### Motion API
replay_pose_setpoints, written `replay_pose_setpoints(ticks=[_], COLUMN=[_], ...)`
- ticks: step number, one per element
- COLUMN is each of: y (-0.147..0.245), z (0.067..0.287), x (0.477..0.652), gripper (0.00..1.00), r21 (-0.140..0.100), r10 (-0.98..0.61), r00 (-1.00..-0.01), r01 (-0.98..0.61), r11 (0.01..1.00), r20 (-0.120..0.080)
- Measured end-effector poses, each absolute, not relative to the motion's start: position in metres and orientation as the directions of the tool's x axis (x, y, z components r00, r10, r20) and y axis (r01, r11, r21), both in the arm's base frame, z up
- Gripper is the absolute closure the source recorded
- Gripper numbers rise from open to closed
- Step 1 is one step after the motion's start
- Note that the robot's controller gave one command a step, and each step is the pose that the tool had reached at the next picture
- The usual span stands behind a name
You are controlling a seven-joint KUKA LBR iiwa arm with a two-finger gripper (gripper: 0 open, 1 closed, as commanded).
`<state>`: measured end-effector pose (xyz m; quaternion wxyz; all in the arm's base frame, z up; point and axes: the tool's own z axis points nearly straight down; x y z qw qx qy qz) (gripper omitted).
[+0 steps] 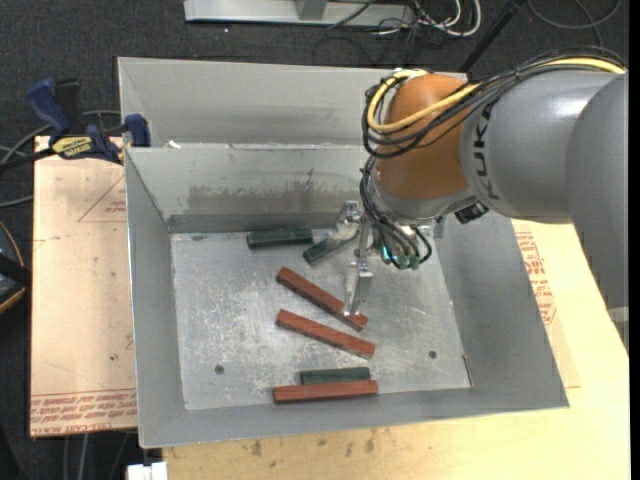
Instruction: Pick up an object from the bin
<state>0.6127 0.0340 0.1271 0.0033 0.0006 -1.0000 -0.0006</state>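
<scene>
— Scratched, dull grey sheet metal: that's the bin (200, 298) floor. What is the gripper (356, 306) over?
— A flat red-brown bar (312, 291), lying aslant. It's down at that bar's right end. Wide or narrow, I cannot tell.
— And around that bar?
— Just below it, a second red-brown bar (325, 333). Above it, a dark green bar (280, 237).

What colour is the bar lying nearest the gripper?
The bar by the gripper is reddish brown, clearest in the camera view.
</scene>
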Motion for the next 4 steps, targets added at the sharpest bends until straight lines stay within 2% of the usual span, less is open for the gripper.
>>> replay_pose_setpoints(ticks=[1,2,3,4], y=[0.034,0.065,0.065,0.063], z=[0.132,0.078,0.078,0.197], x=[0.615,0.569,0.569,0.566], gripper=[0.0,1.0,1.0,1.0], r21=[0.001,0.005,0.005,0.001], r10=[-0.001,0.084,0.084,0.068], r00=[-1.0,-0.996,-0.996,-0.998], r01=[-0.001,0.084,0.084,0.068], r11=[1.0,0.996,0.996,0.998], r20=[-0.001,-0.02,-0.02,-0.002])
